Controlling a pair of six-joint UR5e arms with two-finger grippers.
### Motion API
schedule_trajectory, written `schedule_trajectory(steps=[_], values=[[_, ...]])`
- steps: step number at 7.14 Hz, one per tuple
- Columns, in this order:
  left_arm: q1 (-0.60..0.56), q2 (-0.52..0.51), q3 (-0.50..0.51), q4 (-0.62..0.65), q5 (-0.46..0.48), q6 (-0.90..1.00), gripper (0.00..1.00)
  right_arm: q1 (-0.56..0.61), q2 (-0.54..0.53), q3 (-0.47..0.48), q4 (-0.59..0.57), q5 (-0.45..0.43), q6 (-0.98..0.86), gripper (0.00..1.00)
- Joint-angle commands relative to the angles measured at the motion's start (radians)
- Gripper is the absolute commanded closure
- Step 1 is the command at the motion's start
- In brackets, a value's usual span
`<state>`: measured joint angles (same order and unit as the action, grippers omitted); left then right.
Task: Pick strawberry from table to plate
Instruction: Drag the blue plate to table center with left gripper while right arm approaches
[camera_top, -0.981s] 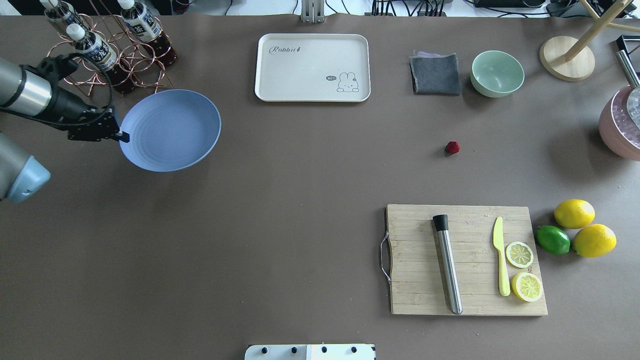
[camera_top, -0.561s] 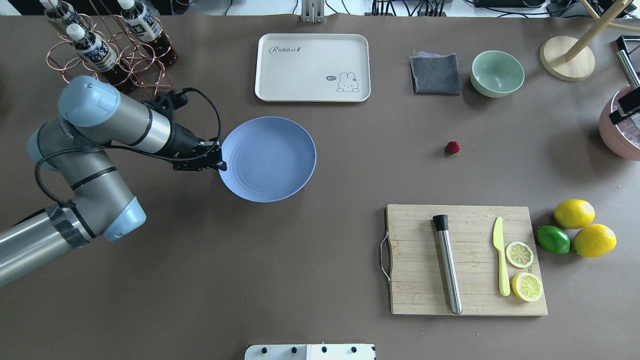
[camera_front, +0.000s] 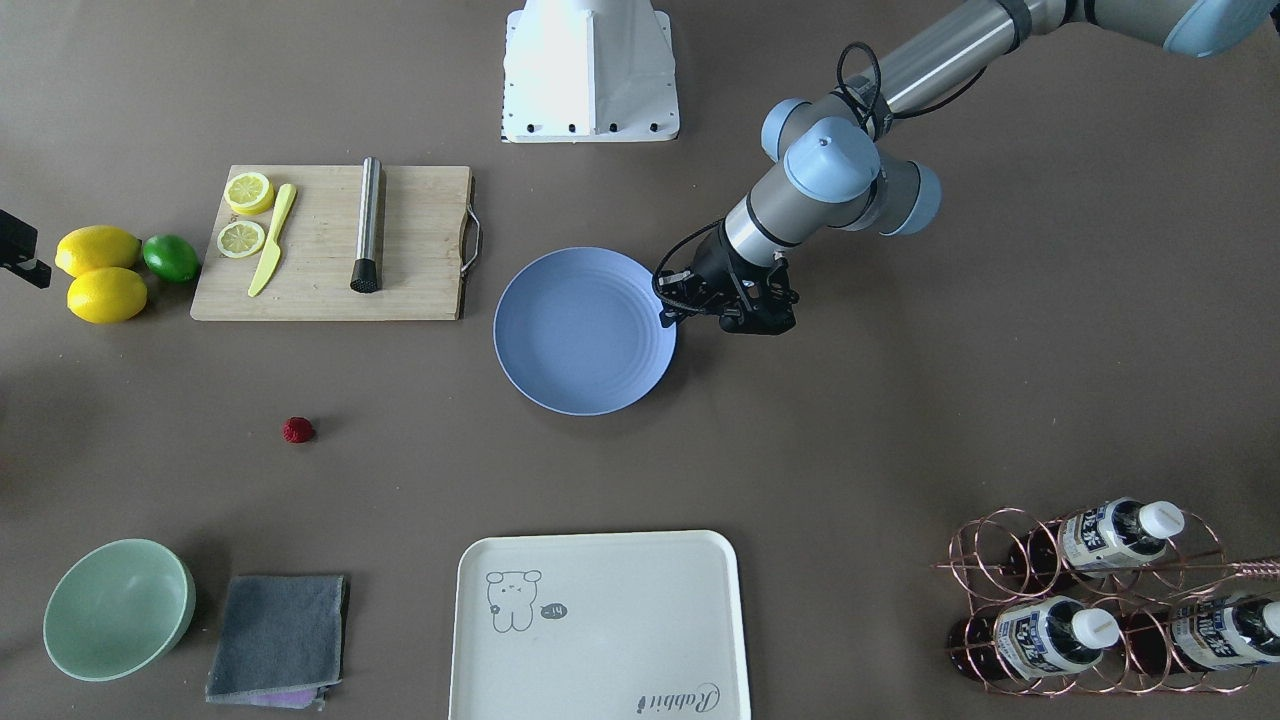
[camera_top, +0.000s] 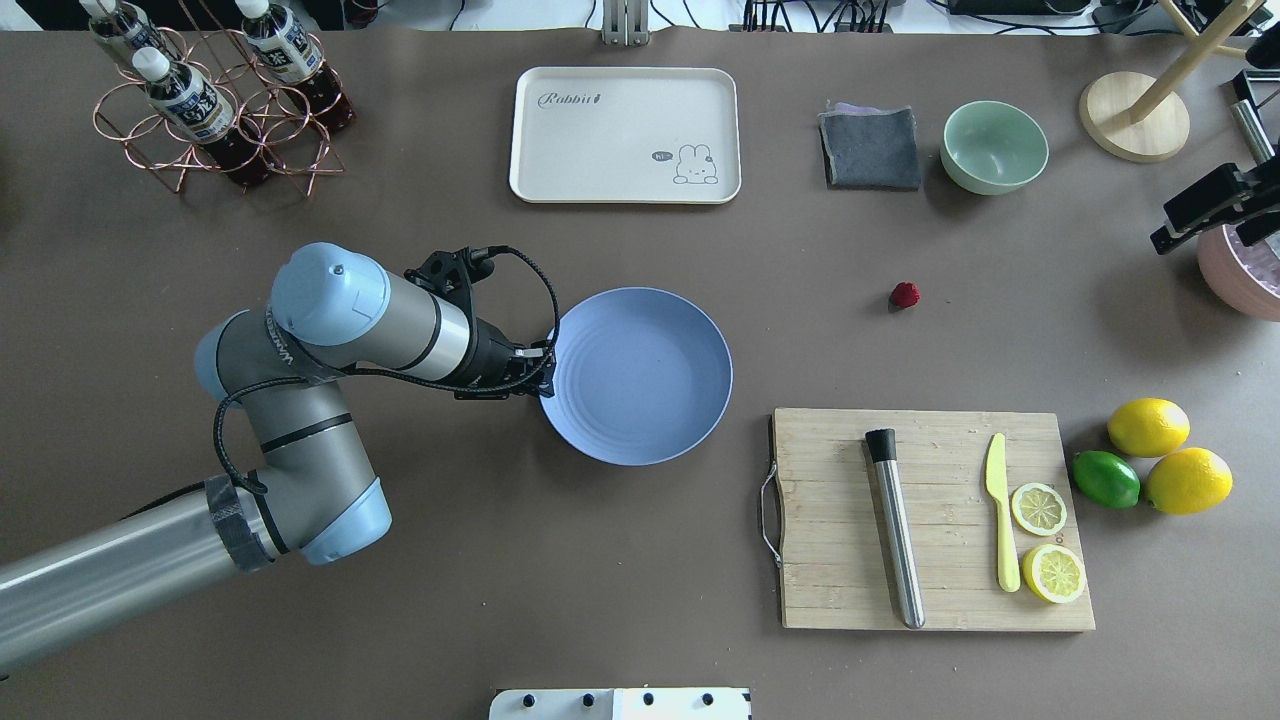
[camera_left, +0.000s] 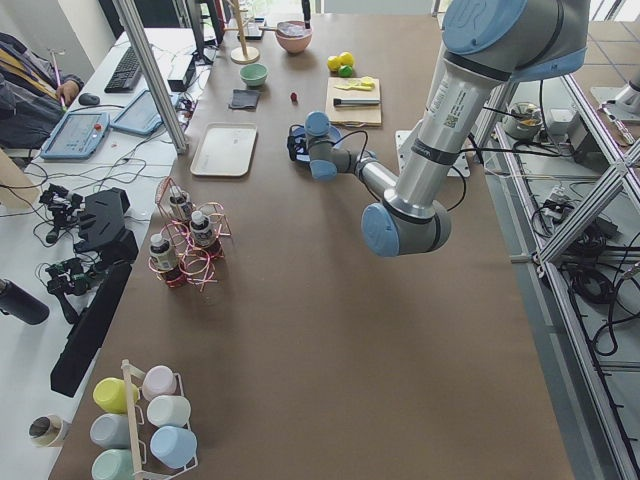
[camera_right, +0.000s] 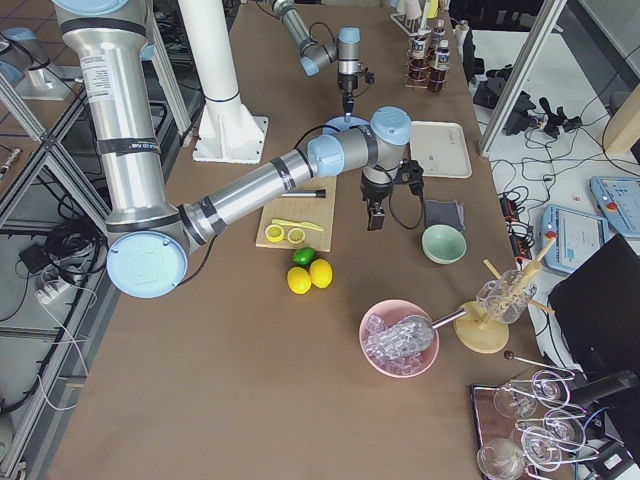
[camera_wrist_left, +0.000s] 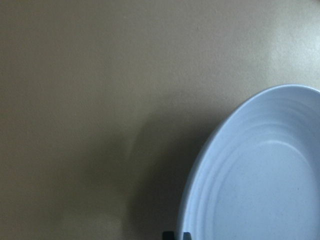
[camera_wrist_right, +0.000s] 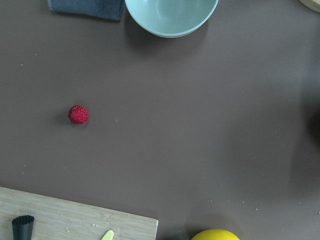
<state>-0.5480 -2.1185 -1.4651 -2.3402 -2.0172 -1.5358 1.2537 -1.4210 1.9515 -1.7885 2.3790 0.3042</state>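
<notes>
Blue-lavender round plate (camera_top: 640, 380), 9 o'clock rim clamped in the left fingers (camera_top: 545, 385); tiny dark-red strawberry (camera_top: 905, 295) on the grey-brown counter (camera_top: 640, 560) at its 2 o'clock, well apart; right fingers (camera_top: 1195, 215): wide open

A cream tray (camera_top: 600, 150), grey cloth (camera_top: 871, 148) and mint-green bowl (camera_top: 994, 147) line the far edge of the worktop (camera_top: 600, 560). Toward its right end, a cutting board (camera_top: 830, 520) carries a steel muddler (camera_top: 897, 530), yellow knife (camera_top: 1003, 520) and lemon halves (camera_top: 1039, 508).

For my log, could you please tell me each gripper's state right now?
Left gripper: closed on the rim of the plate.
Right gripper: wide open, holding nothing.
</notes>
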Motion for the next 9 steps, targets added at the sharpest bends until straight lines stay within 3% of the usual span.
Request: schedule_trajectory(steps=[1, 2, 3, 4, 5, 8, 9], values=[[0.026, 0.000, -0.001, 0.001, 0.032, 0.000, 1.00, -0.005, 0.000, 0.003, 0.003, 0.000, 0.019, 0.00], [0.026, 0.002, 0.000, 0.001, 0.032, 0.000, 1.00, -0.013, 0.004, 0.001, 0.012, -0.001, 0.045, 0.00], [0.023, 0.003, -0.004, 0.001, 0.032, 0.000, 0.82, -0.022, 0.004, 0.000, 0.032, -0.001, 0.064, 0.00], [0.017, 0.005, -0.005, 0.001, 0.029, 0.002, 0.27, -0.042, 0.017, -0.002, 0.052, -0.003, 0.106, 0.00], [0.007, 0.003, -0.011, 0.001, 0.025, 0.002, 0.09, -0.074, 0.054, -0.006, 0.060, -0.003, 0.165, 0.00], [-0.128, 0.063, -0.055, 0.001, -0.067, 0.040, 0.04, -0.227, 0.190, -0.022, 0.075, -0.047, 0.421, 0.00], [-0.189, 0.084, -0.061, 0.001, -0.124, 0.101, 0.03, -0.284, 0.198, -0.029, 0.143, -0.076, 0.514, 0.00]])
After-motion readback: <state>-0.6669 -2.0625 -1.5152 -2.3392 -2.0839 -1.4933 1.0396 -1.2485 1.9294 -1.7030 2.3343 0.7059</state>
